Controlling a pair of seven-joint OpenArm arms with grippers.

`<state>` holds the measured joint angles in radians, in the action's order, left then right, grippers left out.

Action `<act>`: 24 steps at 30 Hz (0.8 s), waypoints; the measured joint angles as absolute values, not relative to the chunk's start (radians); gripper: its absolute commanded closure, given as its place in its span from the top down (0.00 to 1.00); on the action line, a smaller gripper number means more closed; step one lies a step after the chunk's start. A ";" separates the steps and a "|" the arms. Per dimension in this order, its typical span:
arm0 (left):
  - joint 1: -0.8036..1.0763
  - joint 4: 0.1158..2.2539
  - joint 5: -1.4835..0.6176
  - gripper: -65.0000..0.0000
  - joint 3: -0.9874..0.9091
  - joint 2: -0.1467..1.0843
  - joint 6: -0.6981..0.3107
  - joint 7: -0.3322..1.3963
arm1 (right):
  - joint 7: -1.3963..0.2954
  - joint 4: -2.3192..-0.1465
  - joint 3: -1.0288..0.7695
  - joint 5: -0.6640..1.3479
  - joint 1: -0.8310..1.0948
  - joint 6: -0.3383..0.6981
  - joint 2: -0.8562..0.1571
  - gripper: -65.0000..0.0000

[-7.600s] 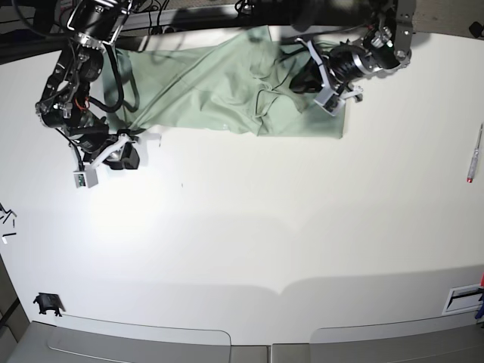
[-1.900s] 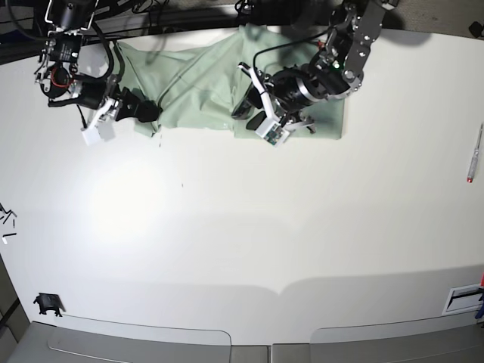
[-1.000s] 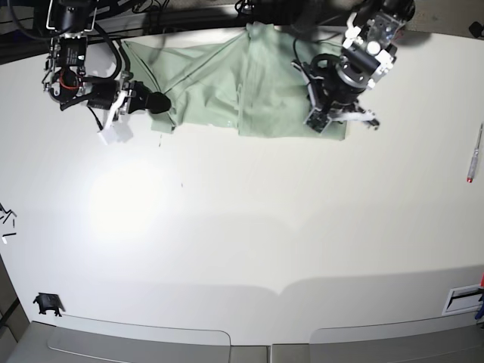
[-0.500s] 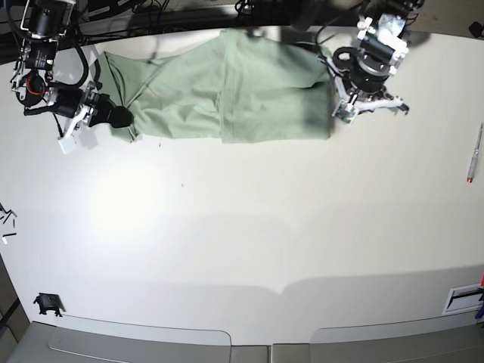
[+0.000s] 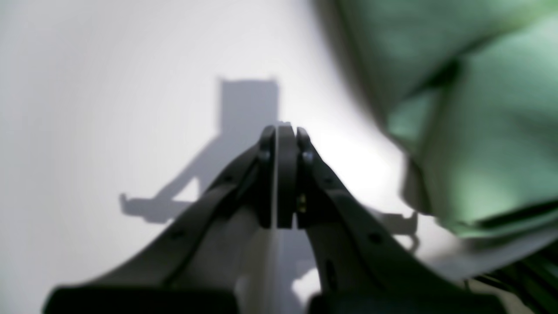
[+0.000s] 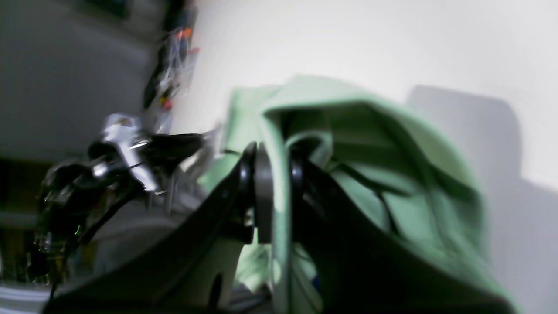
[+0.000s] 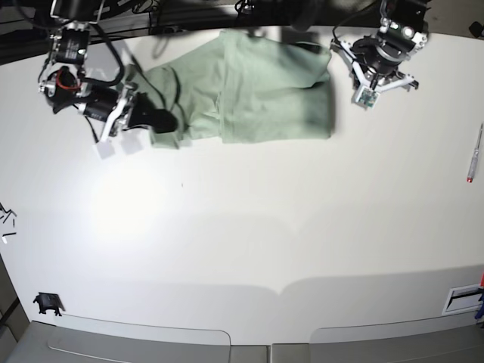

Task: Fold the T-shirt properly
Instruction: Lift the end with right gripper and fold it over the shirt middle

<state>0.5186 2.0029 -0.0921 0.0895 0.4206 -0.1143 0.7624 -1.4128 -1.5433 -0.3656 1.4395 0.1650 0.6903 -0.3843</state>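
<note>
Currently: T-shirt [image 7: 249, 94] lies bunched at far edge of desk [image 7: 249, 227]. Right tool [image 6: 272, 174] clamped on shirt's end fold. Left tool [image 5: 279, 152] pinched together, empty, just beside the cloth.

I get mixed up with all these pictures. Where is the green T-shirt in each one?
Base view: the T-shirt lies along the top middle of the white table.
Left wrist view: blurry green cloth at the right edge, beside the shut jaws.
Right wrist view: centre, pinched in the jaws.
Shared landmark: the white table.
</note>
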 measured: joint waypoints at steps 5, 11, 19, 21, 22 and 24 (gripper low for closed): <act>0.515 1.991 -0.105 0.00 0.089 0.418 -0.114 0.763 | -1.415 -1.820 -0.357 1.446 0.222 0.692 -0.224 0.00; 0.515 1.991 -0.109 0.00 0.089 0.420 -0.115 0.762 | -1.409 -1.872 -0.212 1.283 0.245 0.693 -0.022 0.00; 0.515 1.991 -0.109 0.00 0.089 0.421 -0.116 0.762 | -1.149 -1.869 0.043 0.721 0.239 0.686 0.143 0.00; 0.515 1.991 -0.108 0.00 0.089 0.421 -0.113 0.763 | -1.104 -1.869 0.112 0.603 0.242 0.633 0.149 0.00; 0.515 1.991 -0.105 0.00 0.089 0.421 -0.113 0.763 | -1.090 -1.869 0.146 0.554 0.242 0.608 0.149 0.00; 0.515 1.991 -0.105 0.00 0.089 0.421 -0.113 0.763 | -1.062 -1.868 0.202 0.477 0.241 0.571 0.149 0.00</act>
<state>0.5148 1.9911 -0.1055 0.0895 0.4213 -0.1135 0.7628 -1.0618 -1.8683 0.2016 0.4774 0.2413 0.5709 0.1490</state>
